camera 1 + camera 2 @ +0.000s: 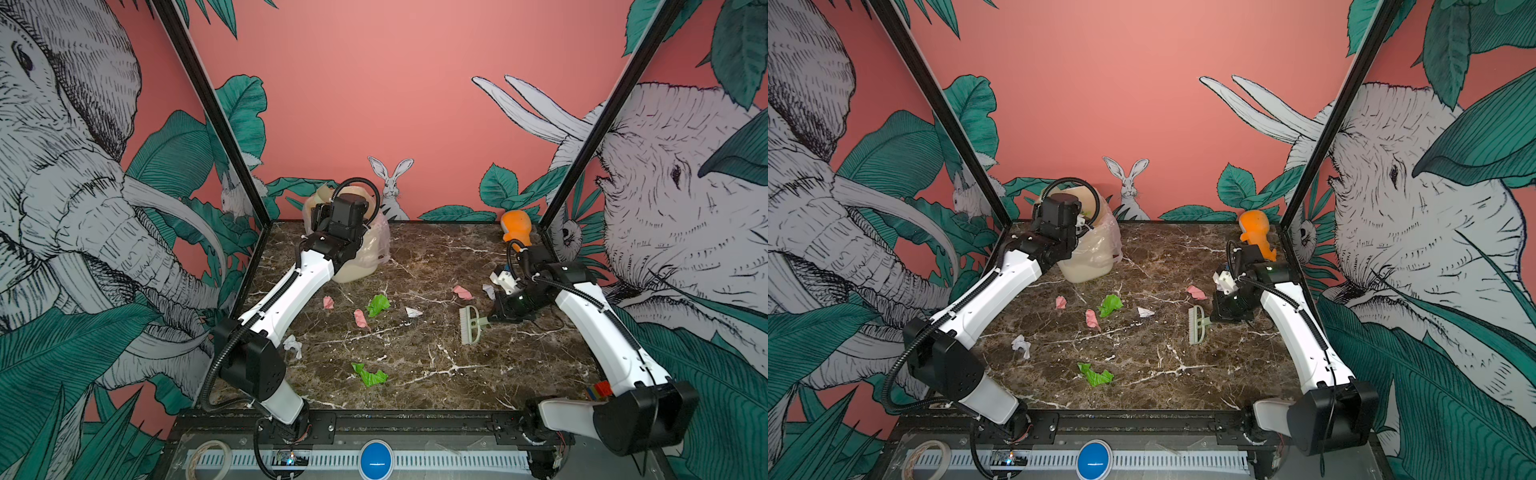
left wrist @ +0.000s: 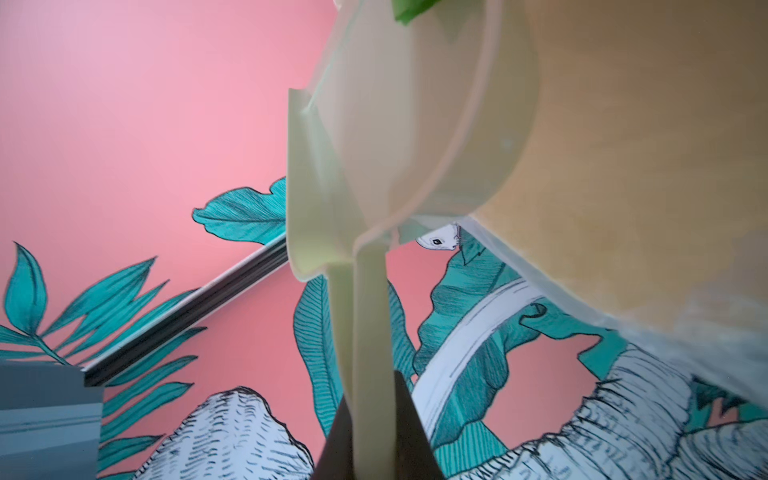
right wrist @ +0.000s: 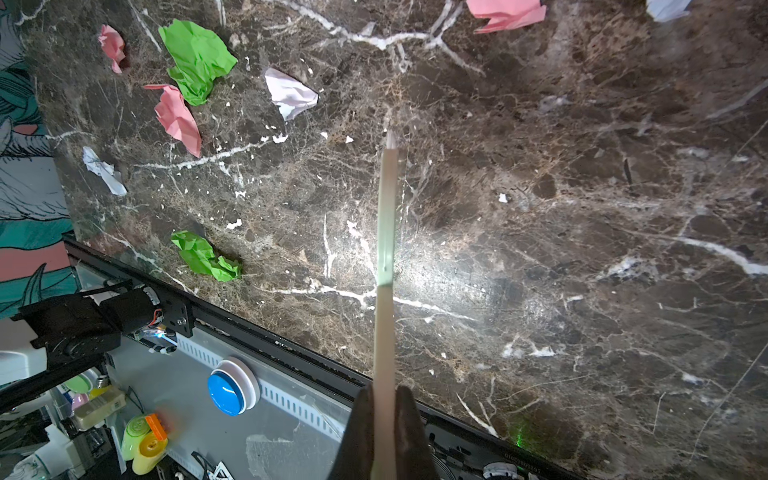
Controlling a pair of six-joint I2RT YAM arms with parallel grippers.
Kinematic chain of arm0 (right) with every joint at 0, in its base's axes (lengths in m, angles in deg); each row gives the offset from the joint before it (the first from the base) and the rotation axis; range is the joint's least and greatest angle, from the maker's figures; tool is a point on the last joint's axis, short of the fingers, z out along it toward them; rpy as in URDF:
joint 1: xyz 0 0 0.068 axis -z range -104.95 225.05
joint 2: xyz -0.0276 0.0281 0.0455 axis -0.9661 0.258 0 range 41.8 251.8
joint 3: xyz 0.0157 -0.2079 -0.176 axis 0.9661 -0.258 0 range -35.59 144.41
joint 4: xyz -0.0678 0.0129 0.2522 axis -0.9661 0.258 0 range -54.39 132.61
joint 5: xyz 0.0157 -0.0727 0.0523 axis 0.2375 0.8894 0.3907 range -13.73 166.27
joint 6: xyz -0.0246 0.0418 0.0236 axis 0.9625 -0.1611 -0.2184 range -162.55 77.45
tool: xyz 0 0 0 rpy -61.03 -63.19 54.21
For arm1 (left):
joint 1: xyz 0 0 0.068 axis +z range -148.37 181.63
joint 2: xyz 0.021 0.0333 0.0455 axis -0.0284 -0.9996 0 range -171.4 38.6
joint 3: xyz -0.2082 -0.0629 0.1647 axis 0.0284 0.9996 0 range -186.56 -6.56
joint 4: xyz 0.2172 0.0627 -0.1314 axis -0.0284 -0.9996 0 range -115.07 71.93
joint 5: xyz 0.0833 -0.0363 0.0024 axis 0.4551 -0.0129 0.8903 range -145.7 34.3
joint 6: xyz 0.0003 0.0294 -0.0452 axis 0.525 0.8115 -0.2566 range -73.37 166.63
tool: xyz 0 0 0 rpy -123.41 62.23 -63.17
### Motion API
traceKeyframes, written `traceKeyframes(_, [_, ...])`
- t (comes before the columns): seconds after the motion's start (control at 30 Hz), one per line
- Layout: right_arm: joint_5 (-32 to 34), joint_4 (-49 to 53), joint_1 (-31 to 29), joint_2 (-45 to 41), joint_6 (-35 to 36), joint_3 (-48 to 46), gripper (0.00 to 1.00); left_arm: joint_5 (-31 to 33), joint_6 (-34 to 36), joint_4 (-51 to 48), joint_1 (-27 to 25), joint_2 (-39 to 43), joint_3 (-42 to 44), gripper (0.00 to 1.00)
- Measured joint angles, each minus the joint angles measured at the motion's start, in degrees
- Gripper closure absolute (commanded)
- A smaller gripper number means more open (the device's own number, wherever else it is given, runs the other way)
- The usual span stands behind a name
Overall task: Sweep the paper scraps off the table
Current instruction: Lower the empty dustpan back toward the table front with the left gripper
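Nearest me, a crumpled bright green paper scrap (image 1: 370, 375) lies close to the front edge of the dark brown marble-patterned counter (image 1: 415, 390), stretched longways from left to right. A white wad (image 1: 293, 345) sits a little further in, by the left arm. Past those, mid-counter, the rest of the paper scraps (image 1: 378, 304) are strewn in a loose band running left to right. The pink strip (image 1: 360, 319) among them lies with its long axis near to far. Being crumpled, none really points anywhere.

Right of that band, the right arm's fingers (image 3: 359, 436) are clamped on the handle of a small pale green hand brush (image 1: 471, 325). Its head runs near to far, with the bristles facing left toward the scraps. I can't tell whether they touch the counter.

At the far left, the left arm's fingers (image 2: 411, 432) pinch the handle of a pale green plastic dustpan (image 2: 415, 124). It is tipped over a cream bin lined with a clear bag (image 1: 357, 266), and a green bit (image 2: 413, 9) shows at the pan's far end. I'd say this is the emptying step. It wants the lip kept inside the rim and a steep tilt, with care not to snag the loose liner.
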Motion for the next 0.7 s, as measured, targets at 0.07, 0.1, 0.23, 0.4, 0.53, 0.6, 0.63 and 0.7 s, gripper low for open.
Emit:
traceKeyframes(0.07, [-0.35, 0.00, 0.00, 0.20, 0.39, 0.00, 1.00, -0.85, 1.77, 0.68, 0.00, 0.76, 0.00, 0.96])
traceKeyframes(0.1, [-0.46, 0.00, 0.00, 0.24, 0.55, 0.00, 1.00, -1.05, 2.51, 0.94, 0.00, 1.14, 0.00, 0.96])
traceKeyframes(0.23, [-0.85, 0.00, 0.00, 0.33, 1.18, 0.00, 1.00, -2.49, 5.01, 2.19, 0.00, 2.40, 0.61, 0.95])
traceKeyframes(0.4, [-1.36, 0.00, 0.00, 0.33, 1.44, 0.00, 1.00, -3.52, 6.82, 3.69, 0.11, 2.80, 2.49, 0.95])
traceKeyframes(0.53, [-1.70, 0.00, 0.00, 0.33, 1.46, 0.00, 1.00, -3.78, 7.30, 3.63, 0.76, 2.80, 4.52, 0.96])
traceKeyframes(0.6, [-1.75, 0.00, 0.00, 0.33, 1.46, 0.00, 1.00, -3.89, 7.30, 3.61, 1.14, 2.80, 5.01, 0.96])
traceKeyframes(0.63, [-1.77, 0.00, 0.00, 0.33, 1.46, 0.00, 1.00, -3.91, 7.30, 3.65, 1.38, 2.84, 5.11, 0.96])
traceKeyframes(0.7, [-1.90, 0.00, 0.00, 0.33, 1.46, 0.00, 1.00, -3.89, 7.23, 3.72, 1.51, 3.19, 5.29, 0.96])
